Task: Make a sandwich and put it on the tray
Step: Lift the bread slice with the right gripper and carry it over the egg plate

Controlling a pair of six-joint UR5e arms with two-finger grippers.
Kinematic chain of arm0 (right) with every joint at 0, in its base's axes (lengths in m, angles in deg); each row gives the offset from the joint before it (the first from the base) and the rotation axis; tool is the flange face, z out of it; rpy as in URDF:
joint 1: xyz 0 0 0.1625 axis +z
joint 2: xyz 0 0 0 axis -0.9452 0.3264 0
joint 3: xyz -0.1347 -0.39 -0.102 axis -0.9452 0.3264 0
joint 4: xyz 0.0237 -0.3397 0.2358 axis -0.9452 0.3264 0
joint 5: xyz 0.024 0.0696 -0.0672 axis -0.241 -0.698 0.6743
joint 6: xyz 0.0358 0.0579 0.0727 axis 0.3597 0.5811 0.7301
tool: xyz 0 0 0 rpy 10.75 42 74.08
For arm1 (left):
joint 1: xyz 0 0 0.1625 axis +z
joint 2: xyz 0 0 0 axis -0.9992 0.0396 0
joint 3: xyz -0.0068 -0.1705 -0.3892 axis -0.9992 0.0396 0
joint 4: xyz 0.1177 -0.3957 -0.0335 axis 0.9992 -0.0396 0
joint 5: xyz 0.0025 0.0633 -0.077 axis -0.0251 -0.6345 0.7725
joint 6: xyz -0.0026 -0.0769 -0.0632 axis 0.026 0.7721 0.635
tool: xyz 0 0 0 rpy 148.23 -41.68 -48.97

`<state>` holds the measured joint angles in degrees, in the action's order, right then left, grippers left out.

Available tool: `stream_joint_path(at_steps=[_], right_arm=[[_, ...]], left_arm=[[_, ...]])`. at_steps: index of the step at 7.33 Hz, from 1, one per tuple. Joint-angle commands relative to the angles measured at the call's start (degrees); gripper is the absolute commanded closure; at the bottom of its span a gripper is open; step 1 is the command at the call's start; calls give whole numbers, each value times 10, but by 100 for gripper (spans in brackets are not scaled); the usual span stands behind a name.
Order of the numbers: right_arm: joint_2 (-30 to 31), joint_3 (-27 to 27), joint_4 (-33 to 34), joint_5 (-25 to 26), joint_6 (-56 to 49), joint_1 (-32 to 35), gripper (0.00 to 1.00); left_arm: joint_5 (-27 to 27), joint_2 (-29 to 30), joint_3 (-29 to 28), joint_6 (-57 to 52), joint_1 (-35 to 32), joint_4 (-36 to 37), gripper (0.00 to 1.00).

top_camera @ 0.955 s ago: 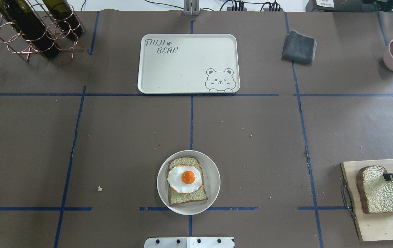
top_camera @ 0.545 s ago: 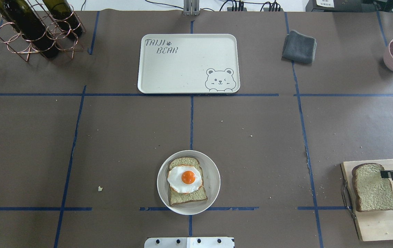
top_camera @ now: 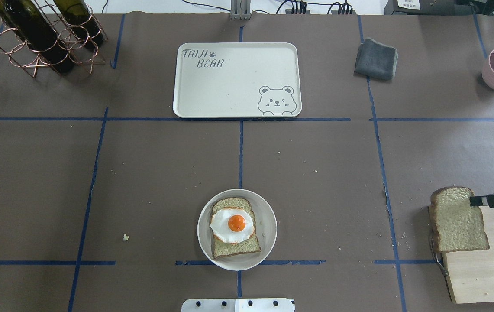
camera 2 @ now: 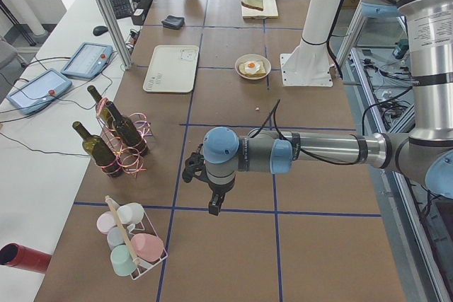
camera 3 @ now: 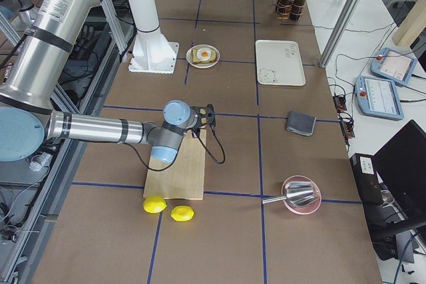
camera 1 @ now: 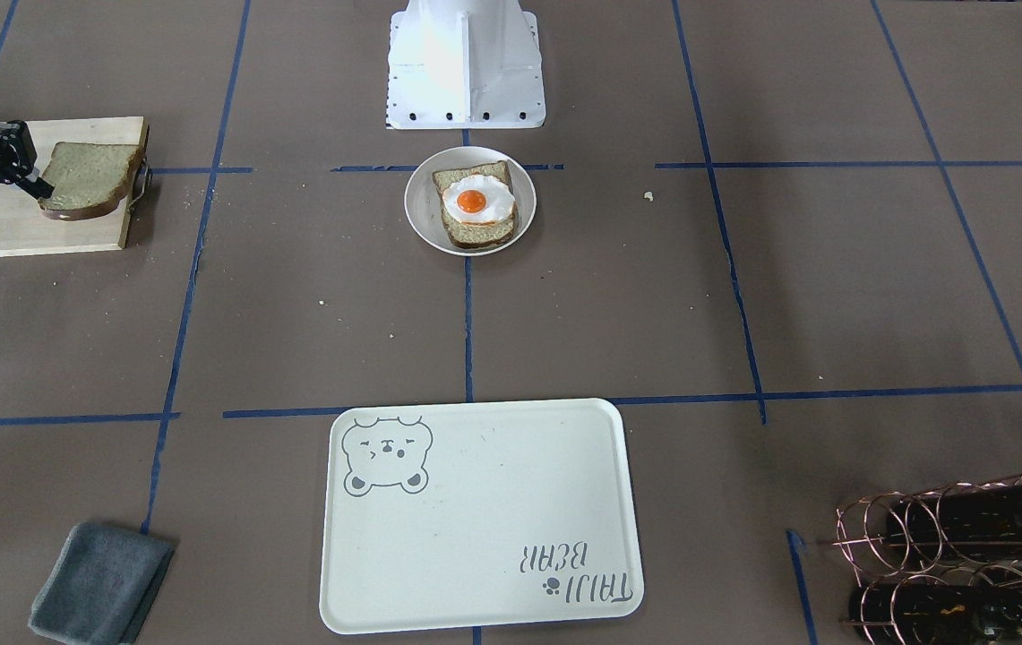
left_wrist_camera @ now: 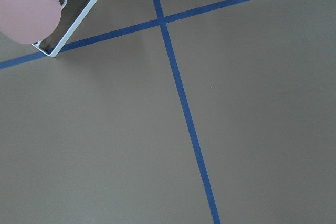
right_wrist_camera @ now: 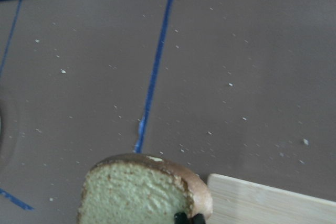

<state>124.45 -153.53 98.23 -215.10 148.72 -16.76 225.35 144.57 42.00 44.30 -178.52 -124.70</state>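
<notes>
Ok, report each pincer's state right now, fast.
Left pincer: holding nothing; whether open or closed cannot be told.
Right pincer: closed, holding the bread slice by its edge.

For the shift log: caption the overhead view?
Right gripper holds a bread slice above the wooden board; egg-topped slice sits on the plate.

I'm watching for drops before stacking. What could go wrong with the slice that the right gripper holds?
One: the right gripper pinches the tan, dark-crusted bread slice only at one edge, so it may sag or slip out. Two: the white fried egg with orange yolk sits on the other slice on the round white plate; a tilted landing could push it off.
</notes>
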Motion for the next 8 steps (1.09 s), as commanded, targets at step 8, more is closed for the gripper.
stream_joint_path(at_steps=[8], right_arm=[[-422,3,326,239,128,-311,100]], left_arm=[[-2,0,-11,0,-1,1,0]])
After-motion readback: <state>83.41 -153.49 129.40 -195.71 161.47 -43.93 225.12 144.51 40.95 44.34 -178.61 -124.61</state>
